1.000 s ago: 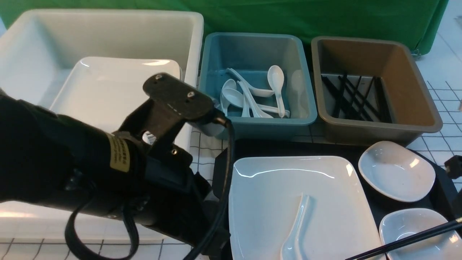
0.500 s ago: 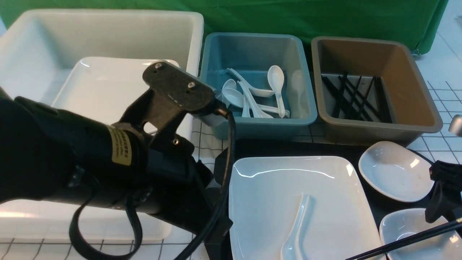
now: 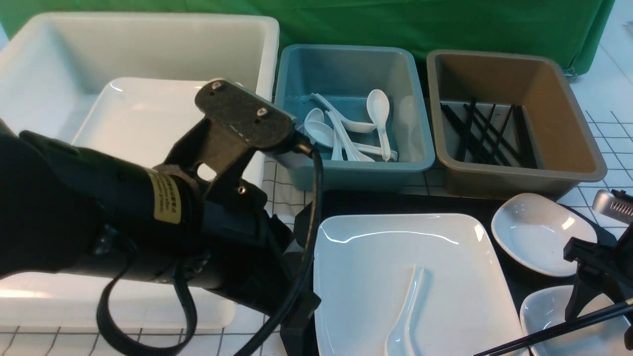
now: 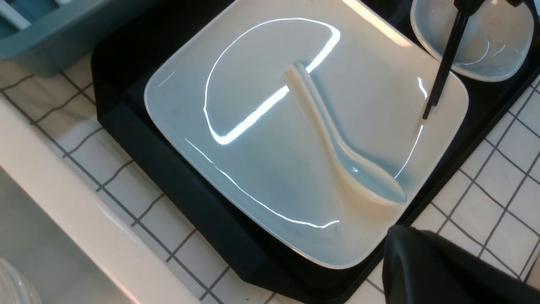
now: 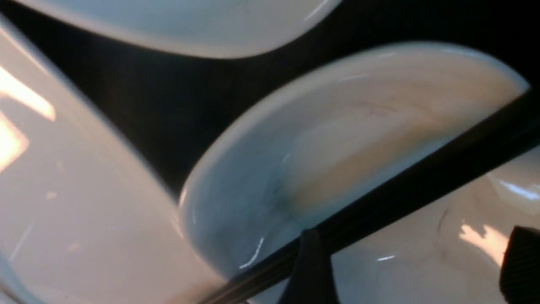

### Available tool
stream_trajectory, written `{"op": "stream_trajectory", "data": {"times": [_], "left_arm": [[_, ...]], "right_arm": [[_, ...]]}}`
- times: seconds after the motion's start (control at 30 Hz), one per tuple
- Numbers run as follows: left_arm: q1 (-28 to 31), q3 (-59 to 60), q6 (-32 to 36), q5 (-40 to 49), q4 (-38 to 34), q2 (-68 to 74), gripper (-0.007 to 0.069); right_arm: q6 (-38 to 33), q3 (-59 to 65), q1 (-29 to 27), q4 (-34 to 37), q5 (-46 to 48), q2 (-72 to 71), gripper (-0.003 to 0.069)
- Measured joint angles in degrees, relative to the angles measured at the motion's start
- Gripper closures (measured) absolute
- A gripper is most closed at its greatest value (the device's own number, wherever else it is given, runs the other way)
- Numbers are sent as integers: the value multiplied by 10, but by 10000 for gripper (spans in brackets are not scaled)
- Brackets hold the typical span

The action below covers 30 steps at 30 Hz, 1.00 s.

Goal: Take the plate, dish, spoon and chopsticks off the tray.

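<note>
- Lower left of the front view: the left end effector [image 4: 422, 257] is closed, with nothing seen in it, over the near left corner of the tray [image 3: 381, 202].
- Centre: the plate [image 3: 395, 262] sits on the tray, with the spoon [image 3: 408, 316] lying on it.
- Lower right: the right end effector [image 3: 601, 304] is spread wide, its fingers astride the chopsticks [image 3: 559, 329]. These lie across the nearer dish [image 3: 549, 306], tips on the plate.
- The chopstick pickup looks to be in hand. Next it needs a square close on both thin sticks, then a carry to the brown bin [image 3: 544, 99] at upper right.
- The tabletop [image 3: 282, 198] is white and gridded, with a white tub [image 3: 148, 39], a blue bin [image 3: 346, 64] and a green cloth [image 3: 395, 20] behind.

spoon [image 3: 408, 309] on plate [image 3: 366, 267], plate on tray [image 3: 376, 203], chopsticks [image 3: 559, 328] R
</note>
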Motion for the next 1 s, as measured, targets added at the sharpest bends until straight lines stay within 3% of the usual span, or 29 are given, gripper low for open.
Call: {"op": "stream_trajectory", "data": {"times": [0.33, 0.47, 0.53, 0.67, 1.0], "left_arm": [[0, 0, 0, -2, 0, 0, 636], [0, 0, 0, -2, 0, 0, 634], [0, 0, 0, -2, 0, 0, 629], [0, 0, 0, -2, 0, 0, 628], [0, 0, 0, -2, 0, 0, 628]], "right_arm": [[32, 0, 0, 0, -9, 22, 113], [32, 0, 0, 0, -10, 24, 190], [33, 0, 0, 0, -12, 26, 305], [33, -1, 0, 0, -13, 26, 427], [31, -1, 0, 0, -22, 26, 455]]}}
